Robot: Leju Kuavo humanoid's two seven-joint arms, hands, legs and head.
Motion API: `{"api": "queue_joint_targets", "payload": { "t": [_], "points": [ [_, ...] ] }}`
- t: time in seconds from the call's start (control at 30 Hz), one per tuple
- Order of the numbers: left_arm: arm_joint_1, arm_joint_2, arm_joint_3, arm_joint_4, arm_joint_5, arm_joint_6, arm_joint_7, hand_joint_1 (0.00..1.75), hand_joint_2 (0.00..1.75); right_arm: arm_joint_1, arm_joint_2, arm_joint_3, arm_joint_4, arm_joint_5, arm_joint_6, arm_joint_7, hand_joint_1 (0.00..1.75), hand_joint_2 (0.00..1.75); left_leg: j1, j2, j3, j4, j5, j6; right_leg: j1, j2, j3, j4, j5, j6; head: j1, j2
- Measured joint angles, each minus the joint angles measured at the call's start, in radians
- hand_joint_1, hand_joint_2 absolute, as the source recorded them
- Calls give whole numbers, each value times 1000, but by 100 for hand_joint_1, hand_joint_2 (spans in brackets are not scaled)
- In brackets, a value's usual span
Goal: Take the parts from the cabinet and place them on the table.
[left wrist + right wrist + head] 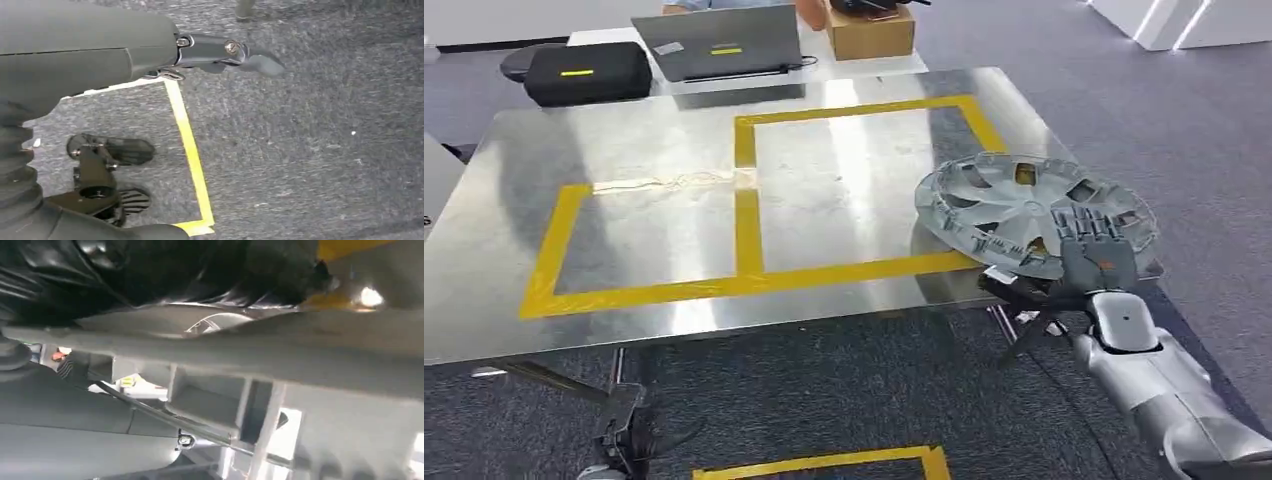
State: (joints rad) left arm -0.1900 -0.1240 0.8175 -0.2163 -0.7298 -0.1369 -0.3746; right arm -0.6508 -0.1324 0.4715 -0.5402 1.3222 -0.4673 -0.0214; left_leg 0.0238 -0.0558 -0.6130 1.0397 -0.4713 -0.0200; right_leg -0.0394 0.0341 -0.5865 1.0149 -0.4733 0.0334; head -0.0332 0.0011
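Right hand (pixel 1096 250) grips the near rim of the hubcap (pixel 1034 212), held tilted over the table's (pixel 674 300) right corner; released early, it could slide off.

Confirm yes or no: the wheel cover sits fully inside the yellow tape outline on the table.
No. In the head view the wheel cover, held by the right hand, overhangs the table's right edge.

Wheel cover (pixel 1024 205) on table (pixel 624 160) at its right front corner, laptop (pixel 719 42) behind.
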Motion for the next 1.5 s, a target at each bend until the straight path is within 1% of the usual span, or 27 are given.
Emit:
{"api": "queue_joint_targets", "payload": {
  "t": [0.03, 0.1, 0.13, 0.17, 0.2, 0.27, 0.3, 0.33, 0.43, 0.47, 0.5, 0.53, 0.6, 0.63, 0.67, 0.7, 0.73, 0.8, 0.83, 0.87, 0.9, 0.93, 0.97, 1.1, 1.23, 1.3, 1.5],
  "points": [
    [-3, 0, -1, 0, 0, 0, 0, 0, 175, -1, 0, -2, 0, 1, 0, 0, 0, 0, -1, 25, -25, 56, -34, -1, 3, -10, 0, 0, -1, -8, -7, 0],
    [-4, -3, -3, 0, 0, -1, 0, 0, 175, 1, 0, -4, 0, 8, 2, 1, 0, 0, -1, 42, -97, 217, -107, -3, 12, -36, 0, 0, -2, -15, -7, 0],
    [-1, -3, -3, 0, 1, -1, 0, 0, 175, 3, 0, -5, 0, 10, 2, 2, 0, 0, -1, 43, -122, 273, -124, -2, 15, -46, 0, 0, -3, -17, -7, 0],
    [2, -2, -2, 0, 1, 0, 0, 0, 175, 4, 0, -5, 0, 12, 3, 3, 0, 0, -2, 43, -126, 287, -118, 0, 18, -56, 0, 0, -3, -17, -8, 0],
    [3, -2, -2, 0, 1, 0, 0, 0, 175, 3, 0, -6, 0, 15, 4, 3, 0, 0, -3, 44, -111, 258, -94, 4, 21, -65, 0, 0, -4, -17, -8, 0],
    [2, 0, -3, 0, 2, 0, 0, 0, 175, 2, 0, -6, -1, 17, 5, 3, 0, 0, -10, 65, -27, 93, -8, 19, 24, -85, 4, 0, -4, -16, -8, 0],
    [1, 0, -3, 0, 2, 0, 0, 0, 175, 0, 0, -7, -3, 18, 5, 3, 0, 0, -19, 113, 12, 16, 15, 30, 25, -93, 6, 0, -5, -15, -8, 0],
    [-3, -1, -3, 0, 2, 0, 0, 0, 175, 0, 0, -8, -3, 18, 5, 3, 0, 0, -32, 136, 20, -10, -2, 31, 35, -100, 5, 3, -7, -11, -9, 0],
    [-1, -2, -6, 0, 3, 0, 0, 0, 175, -1, 3, -10, -3, 26, 7, 1, 0, 0, -32, 99, 11, -12, 5, 41, 34, -133, 9, -5, -4, 3, -5, 0],
    [-1, -2, -7, 0, 3, 0, 0, 0, 175, 2, 5, -10, -4, 27, 10, 1, 0, 0, -27, 88, 13, -22, 11, 50, 34, -139, 11, -5, -7, 10, -7, 0],
    [-1, -5, -8, 0, 3, 0, 0, 0, 175, 5, 4, -10, -4, 27, 9, 2, 0, 0, -22, 84, 15, -27, 17, 55, 30, -107, 0, 5, -20, 17, -3, 0],
    [-4, -3, -9, 0, 5, 0, 0, 0, 175, 7, 2, -10, -3, 33, 10, 8, 0, 0, -21, 77, 13, -28, 20, 61, 29, -67, -21, 48, -51, 18, 1, 0],
    [-8, -5, -12, 0, 8, 0, 0, 0, 175, 12, 3, -10, -3, 34, 14, 18, 0, 0, -21, 59, 9, -27, 23, 67, 28, -43, -94, 204, -122, 20, 1, 0],
    [-6, -5, -14, 0, 8, 0, 0, 0, 175, 17, 3, -11, -1, 33, 15, 24, 0, 0, -22, 49, 8, -27, 23, 67, 28, -37, -130, 276, -144, 22, 2, 0],
    [-2, -5, -16, 0, 8, 0, 0, 0, 175, 21, 3, -12, 1, 33, 18, 25, 0, 0, -22, 43, 8, -27, 22, 67, 28, -35, -150, 305, -143, 22, 2, 0],
    [1, -5, -17, 0, 9, 0, 0, 0, 175, 24, 3, -12, 2, 33, 22, 26, 0, 0, -22, 38, 9, -27, 22, 67, 28, -35, -147, 286, -116, 22, 2, 0],
    [1, -5, -18, 0, 9, 0, 0, 0, 175, 24, 3, -12, 2, 33, 25, 29, 0, 0, -21, 33, 10, -25, 21, 65, 27, -35, -123, 225, -72, 21, 1, 0],
    [-1, -5, -18, 0, 9, 0, 0, 0, 175, 22, 3, -14, 2, 33, 26, 32, 0, 0, -20, 26, 11, -20, 15, 56, 25, -34, -44, 46, 22, 19, 2, 0],
    [-1, -5, -18, -1, 9, 0, 0, 0, 175, 20, 3, -14, 3, 33, 27, 34, 0, 0, -26, 23, 7, -16, 12, 50, 28, -27, -22, 22, 5, 18, 2, 0],
    [-1, -5, -18, 0, 9, 0, 0, 0, 175, 20, 3, -14, 3, 33, 29, 34, 0, 0, -26, 22, 0, -9, 13, 47, 27, -27, -14, 0, 1, 10, 0, 0],
    [0, -5, -18, 0, 9, 0, 0, 0, 175, 24, 3, -14, 3, 34, 31, 35, 0, 0, -26, 21, -2, -11, 14, 42, 26, -27, -17, 1, 4, 8, -2, 0],
    [2, -3, -18, 0, 9, 0, 0, 0, 175, 26, 3, -14, 3, 34, 31, 37, 0, 0, -28, 21, -3, -10, 17, 57, 26, -27, -17, 0, 6, 10, 1, 0],
    [2, -2, -18, 0, 9, 0, 0, 0, 175, 25, 3, -14, 3, 35, 32, 38, 0, 0, -28, 21, -2, -11, 16, 65, 26, -26, -18, 0, 6, 10, -2, 0],
    [1, -3, -19, 0, 11, 0, 0, 0, 175, 24, 3, -18, 3, 35, 34, 42, 0, 0, -26, 22, 2, -19, 18, 65, 30, -23, -18, 0, 4, 3, -1, 0],
    [1, -3, -19, 0, 11, 0, 0, 0, 175, 24, 3, -21, 3, 35, 34, 42, 0, 0, -26, 23, 3, -24, 22, 54, 31, -24, -18, 1, 4, -2, 0, 0],
    [1, -3, -19, 0, 12, 0, 1, 0, 175, 24, 3, -23, 3, 35, 31, 40, 0, 0, -25, 23, 3, -26, 23, 39, 31, -25, -19, 1, 4, -2, 0, 0],
    [4, -4, -21, 0, 29, 5, 8, 0, 175, 42, 4, -48, -46, 39, 0, 45, 0, 0, -26, 23, 2, -26, 22, 37, 29, -27, -18, 1, 5, -2, 0, 0]
  ]
}}
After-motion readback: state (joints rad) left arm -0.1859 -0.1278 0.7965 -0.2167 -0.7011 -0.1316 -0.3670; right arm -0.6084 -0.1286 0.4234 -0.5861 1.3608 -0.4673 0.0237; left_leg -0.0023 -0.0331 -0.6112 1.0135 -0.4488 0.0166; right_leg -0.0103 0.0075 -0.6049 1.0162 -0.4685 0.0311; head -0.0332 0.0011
